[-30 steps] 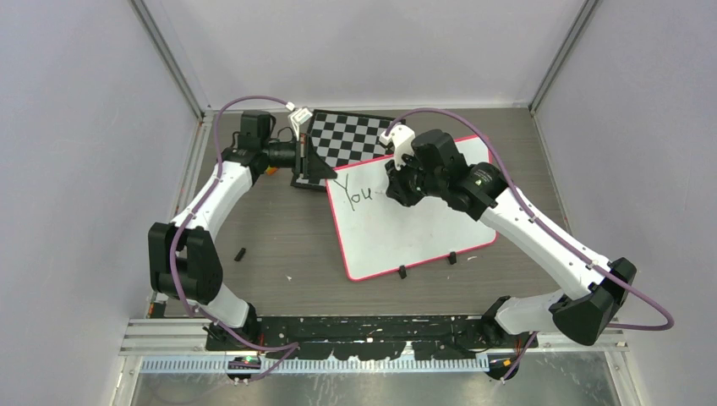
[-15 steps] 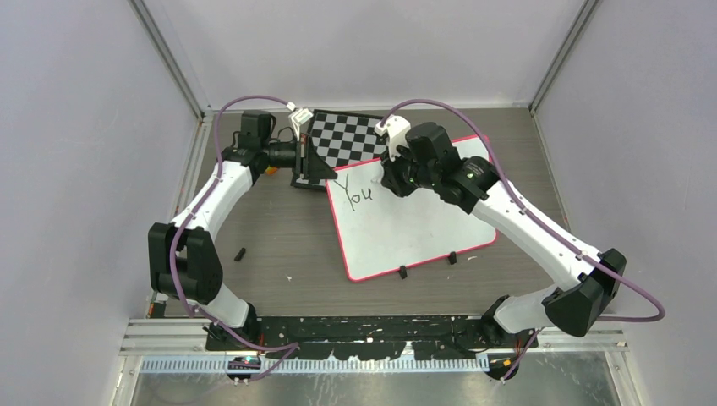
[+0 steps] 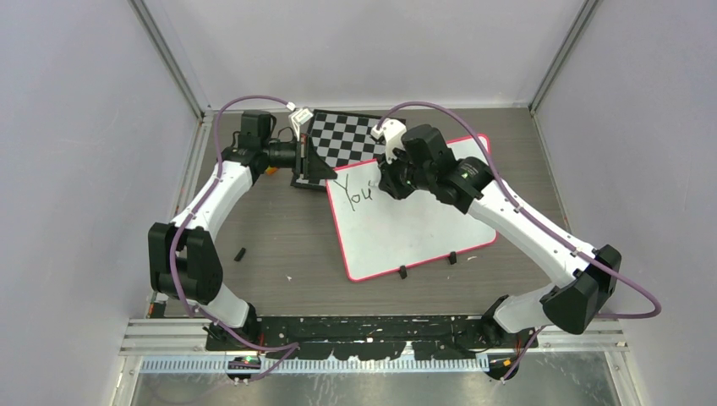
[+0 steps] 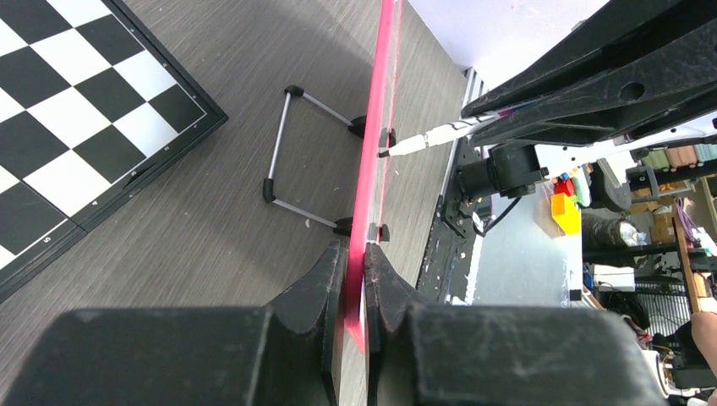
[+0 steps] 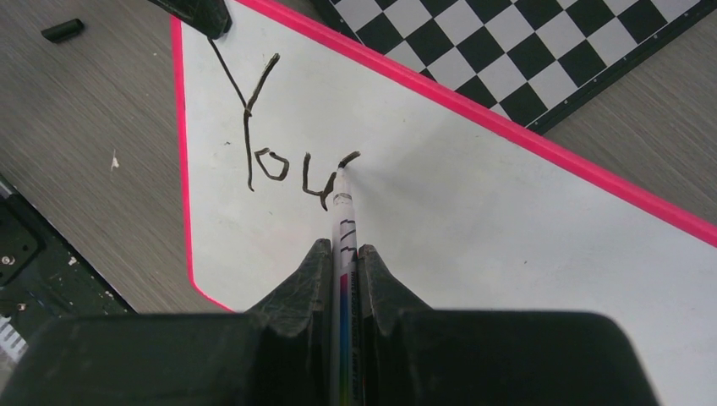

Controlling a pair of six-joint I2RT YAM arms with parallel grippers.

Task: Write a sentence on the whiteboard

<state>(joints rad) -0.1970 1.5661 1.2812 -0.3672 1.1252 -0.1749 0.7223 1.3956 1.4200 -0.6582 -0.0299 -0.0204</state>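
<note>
- The right end effector (image 5: 343,250) was closed on a marker (image 5: 345,222), gripping the barrel from both sides with the tip pointing away from my wrist camera.
- The marker tip sat on the whiteboard (image 3: 416,227), right at the foot of a short black stroke just past the "u".
- The sentence (image 5: 283,161) read "You" plus that little stroke. It was tucked into the board's far-left corner, directly ahead of the right end effector.
- The left end effector (image 4: 355,250) was clamped on the whiteboard's pink rim at that same corner, one finger on each face of the board, close to the top of the "Y".
- From above, the whiteboard was held tilted and skewed over the table (image 3: 279,241), with its two black clips (image 3: 402,272) on the near long edge, facing the arm bases.
- The checkerboard (image 3: 345,139) lay just beyond the board's far rim and beside the left wrist, so that side was tight.
- Blank white ran from the marker tip across to the right rim, and down from the lettering to the near rim.
- A small black piece (image 3: 240,253) lay on the table well left of the board, apart from both arms.
- The enclosure walls stood well back from the board on the left, right and far sides.
</note>
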